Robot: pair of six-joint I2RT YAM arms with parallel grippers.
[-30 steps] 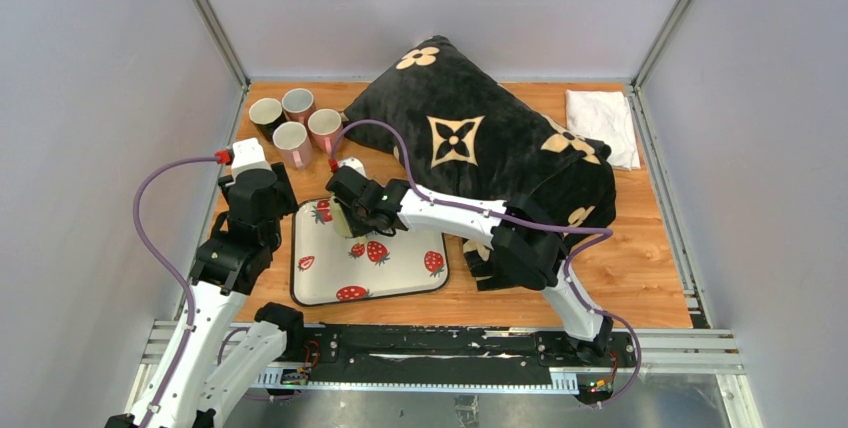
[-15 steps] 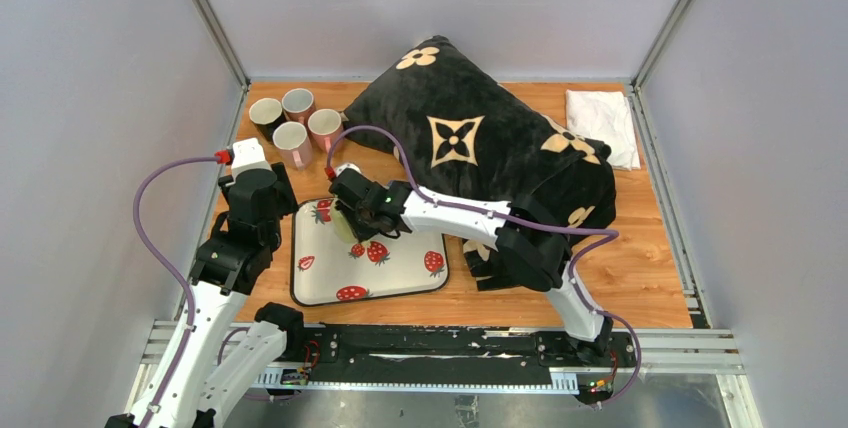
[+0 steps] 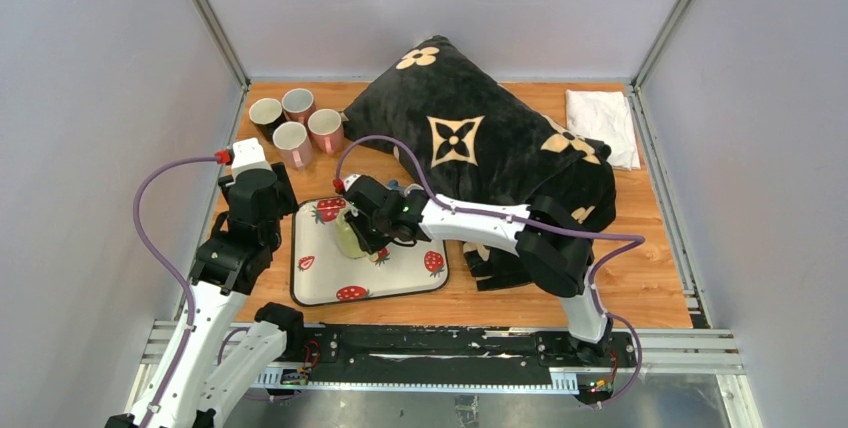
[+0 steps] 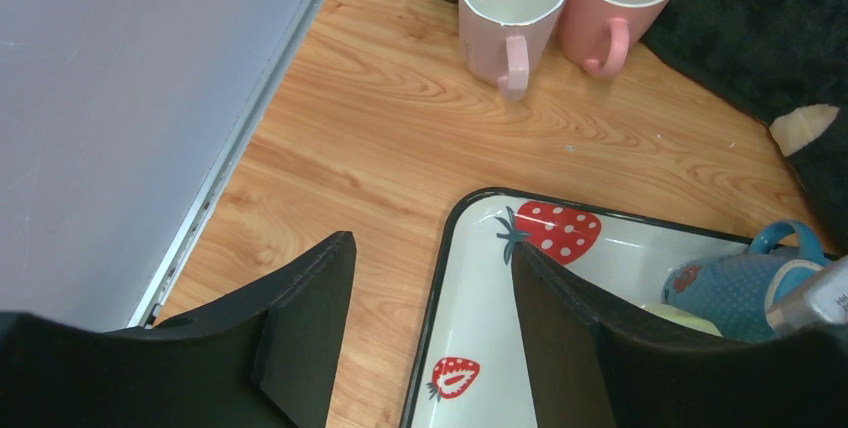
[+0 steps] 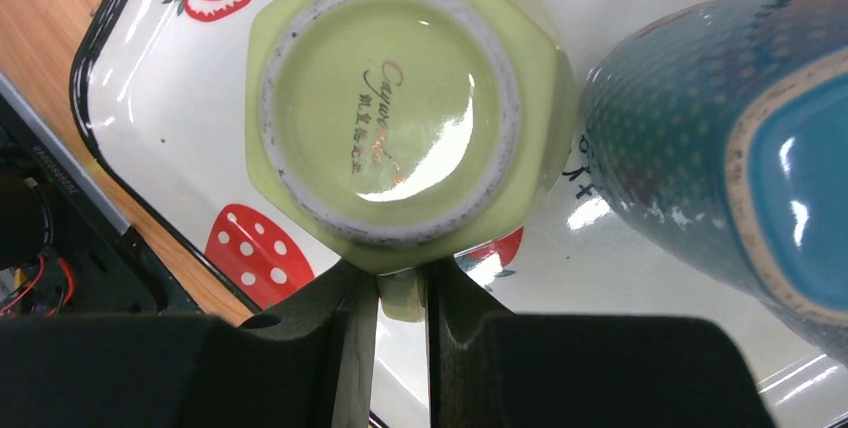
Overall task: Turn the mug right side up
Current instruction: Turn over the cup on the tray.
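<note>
A light green mug (image 5: 390,128) stands upside down on the strawberry tray (image 3: 330,283), its base facing the right wrist camera. My right gripper (image 5: 402,293) is shut on the green mug's handle (image 5: 402,300). The mug shows in the top view (image 3: 350,238) under the right wrist. A blue mug (image 5: 730,138) sits beside it on the tray, also bottom up; it shows in the left wrist view (image 4: 745,283). My left gripper (image 4: 430,278) is open and empty, hovering over the tray's left rim (image 4: 440,278).
Several upright mugs (image 3: 295,123) stand at the back left of the wooden table. A large black cushion (image 3: 480,148) lies across the middle and right. A white cloth (image 3: 603,123) lies at the back right. The left wall (image 4: 130,98) is close.
My right gripper has moved toward the near right over the tray, carrying the green mug with it. The left arm has not moved.
</note>
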